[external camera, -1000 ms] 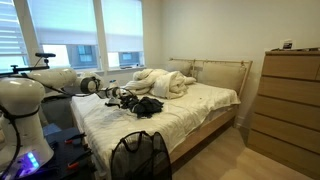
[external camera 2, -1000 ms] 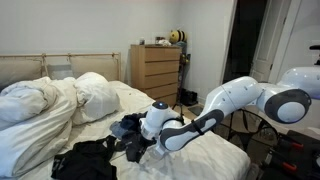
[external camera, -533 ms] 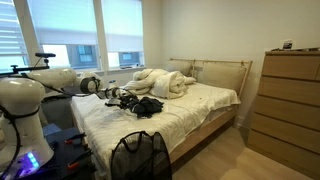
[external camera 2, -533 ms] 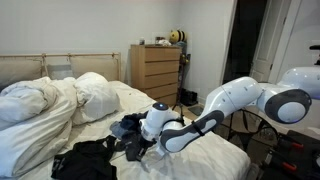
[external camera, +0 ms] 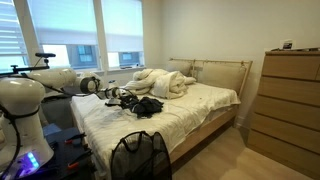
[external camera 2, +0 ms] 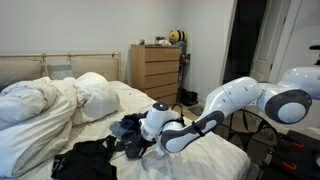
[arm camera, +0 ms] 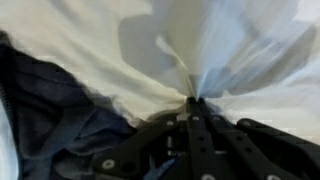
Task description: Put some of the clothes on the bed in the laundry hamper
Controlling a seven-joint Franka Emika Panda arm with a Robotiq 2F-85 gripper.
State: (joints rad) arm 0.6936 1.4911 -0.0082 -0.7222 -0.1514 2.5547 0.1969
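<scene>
Your claw (arm camera: 193, 103) is closed tight. In the wrist view the tips meet on a pinched fold of white sheet (arm camera: 235, 55), and creases fan out from the pinch. The dark clothes (arm camera: 55, 115) lie just left of the fingers there, not between them. In both exterior views the clothes (external camera: 144, 105) (external camera 2: 124, 127) sit mid-bed (external camera: 205, 108), with more dark fabric nearer the camera (external camera 2: 85, 160) and the duvet (external camera: 160, 82) up by the headboard. Your arm (external camera 2: 225, 105) reaches low over the mattress, claw (external camera 2: 135, 148) down at the pile's edge. The hamper (external camera: 140, 157) stands on the floor at the foot of the bed, well apart from the claw.
</scene>
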